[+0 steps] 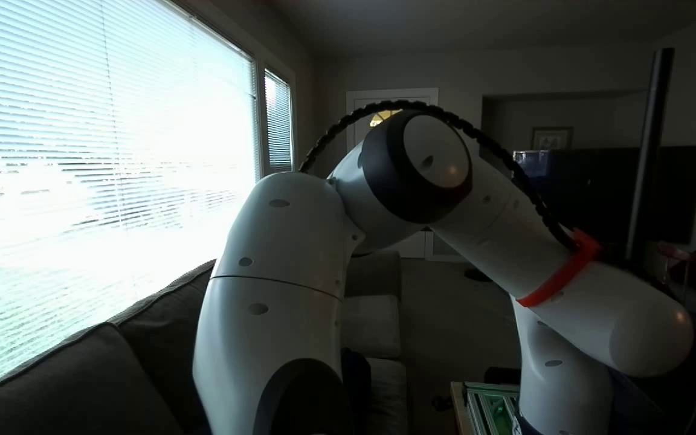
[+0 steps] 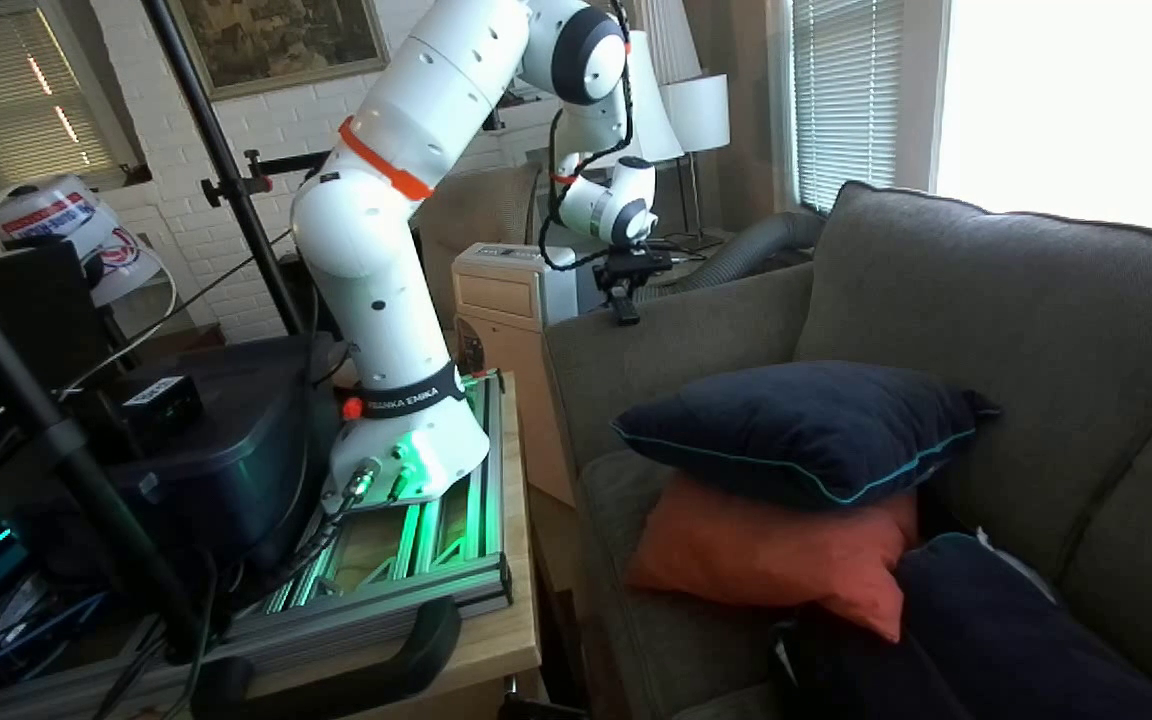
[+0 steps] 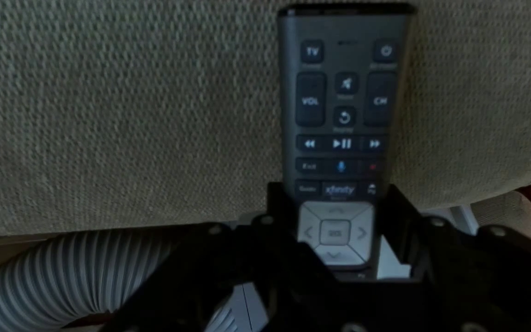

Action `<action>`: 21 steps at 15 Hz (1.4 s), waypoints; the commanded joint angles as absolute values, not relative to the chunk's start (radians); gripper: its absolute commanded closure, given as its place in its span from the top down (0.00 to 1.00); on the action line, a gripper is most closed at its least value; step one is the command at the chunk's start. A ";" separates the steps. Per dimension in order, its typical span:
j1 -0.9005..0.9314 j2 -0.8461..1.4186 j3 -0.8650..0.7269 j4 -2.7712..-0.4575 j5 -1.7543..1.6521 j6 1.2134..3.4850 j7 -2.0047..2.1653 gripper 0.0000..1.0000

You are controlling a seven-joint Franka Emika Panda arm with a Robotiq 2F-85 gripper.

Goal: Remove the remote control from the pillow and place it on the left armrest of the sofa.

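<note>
The dark remote control (image 3: pixel 344 115) is between my gripper's fingers (image 3: pixel 337 198) in the wrist view, its lower half gripped and its top end pointing away. The gripper looks shut on it. Behind it lies the grey fabric of the sofa armrest (image 3: pixel 122 120). In an exterior view the gripper (image 2: pixel 624 285) is above the armrest (image 2: pixel 681 340); whether the remote touches the fabric I cannot tell. The grey sofa (image 2: pixel 1016 310) also shows in an exterior view (image 1: pixel 70 380). A dark blue pillow (image 2: pixel 796 430) lies on an orange pillow (image 2: pixel 766 550) on the seat.
A pale boxy appliance (image 2: pixel 501 290) stands beside the armrest. A grey ribbed hose (image 2: pixel 761 250) runs behind it and shows in the wrist view (image 3: pixel 81 272). Another dark pillow (image 2: pixel 1006 620) lies nearer on the seat. Lamps (image 2: pixel 696 112) stand behind. The arm base sits on a wooden cart (image 2: pixel 521 625).
</note>
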State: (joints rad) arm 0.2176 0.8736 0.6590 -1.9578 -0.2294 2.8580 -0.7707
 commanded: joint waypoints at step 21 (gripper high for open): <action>0.213 0.866 0.630 -1.907 -0.191 2.868 -0.656 1.00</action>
